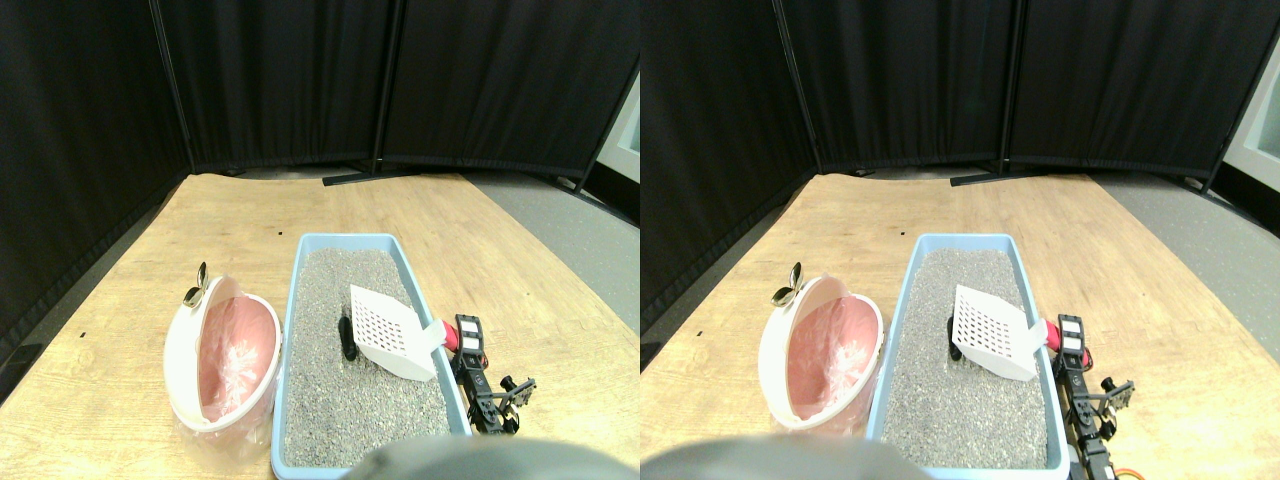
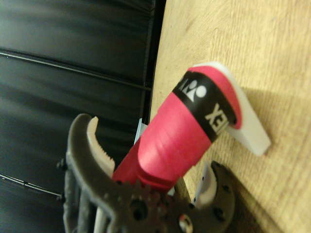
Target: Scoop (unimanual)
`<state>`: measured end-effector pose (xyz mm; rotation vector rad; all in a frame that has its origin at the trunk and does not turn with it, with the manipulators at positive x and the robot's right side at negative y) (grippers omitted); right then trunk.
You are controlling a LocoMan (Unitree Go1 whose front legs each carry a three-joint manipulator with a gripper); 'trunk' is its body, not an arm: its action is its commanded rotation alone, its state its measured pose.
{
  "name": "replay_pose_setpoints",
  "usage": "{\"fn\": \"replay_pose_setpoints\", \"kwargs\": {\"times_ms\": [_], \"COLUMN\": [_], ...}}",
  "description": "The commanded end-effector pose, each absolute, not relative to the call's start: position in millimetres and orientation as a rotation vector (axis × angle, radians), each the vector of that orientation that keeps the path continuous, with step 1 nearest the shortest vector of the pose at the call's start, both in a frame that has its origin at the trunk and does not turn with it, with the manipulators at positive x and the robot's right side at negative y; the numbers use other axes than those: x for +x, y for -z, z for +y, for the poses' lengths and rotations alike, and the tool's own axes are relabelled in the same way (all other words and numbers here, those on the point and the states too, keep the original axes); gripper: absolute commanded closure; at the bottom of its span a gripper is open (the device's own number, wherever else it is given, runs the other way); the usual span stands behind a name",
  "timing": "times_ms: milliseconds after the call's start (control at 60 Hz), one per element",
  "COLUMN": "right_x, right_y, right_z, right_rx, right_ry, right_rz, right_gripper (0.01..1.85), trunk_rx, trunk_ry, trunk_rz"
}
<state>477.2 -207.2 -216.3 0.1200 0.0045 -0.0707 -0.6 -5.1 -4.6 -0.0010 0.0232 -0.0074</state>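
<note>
Black curtain panels [image 1: 300, 90] are closing off the back of a pale wooden floor [image 1: 200, 230], where a light-blue plastic litter tray [image 1: 292, 330] filled with grey gravel-like litter [image 1: 330, 400] is sitting just beside a white-rimmed bin lined with pink plastic [image 1: 225, 355]. A white slotted plastic scoop [image 1: 385, 330] is resting blade-down over the litter, close to a small dark lump [image 1: 346, 338] — its red-wrapped handle [image 2: 180, 141] is pointing out over the tray's right wall. The right gripper [image 2: 150, 160] is sitting with its jaws around that handle, apparently clamping it. The scoop is probably light and stiff, though the thin blade may flex against packed litter. The wrapped handle is likely offering the surest hold — grippy, thick, well back from the blade.
</note>
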Motion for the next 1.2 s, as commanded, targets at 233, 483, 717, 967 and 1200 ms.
{"fn": "replay_pose_setpoints", "kwargs": {"times_ms": [233, 483, 717, 967, 1200], "right_x": [486.8, 481.4, 479.2, 474.9, 481.8], "right_y": [194.3, 184.8, 178.2, 156.4, 126.1], "right_z": [-205.9, -205.6, -205.8, -204.0, -202.3], "right_rx": [0.092, 0.061, 0.009, -0.078, -0.130], "right_ry": [-0.034, -0.008, -0.023, -0.111, -0.182], "right_rz": [-0.169, -0.184, -0.186, -0.296, -0.329], "right_gripper": [1.80, 1.80, 1.80, 1.80, 1.80], "trunk_rx": [-0.007, -0.002, -0.011, -0.027, -0.048], "trunk_ry": [-0.006, 0.000, 0.000, -0.003, -0.010], "trunk_rz": [0.002, -0.006, -0.009, -0.004, -0.005]}}
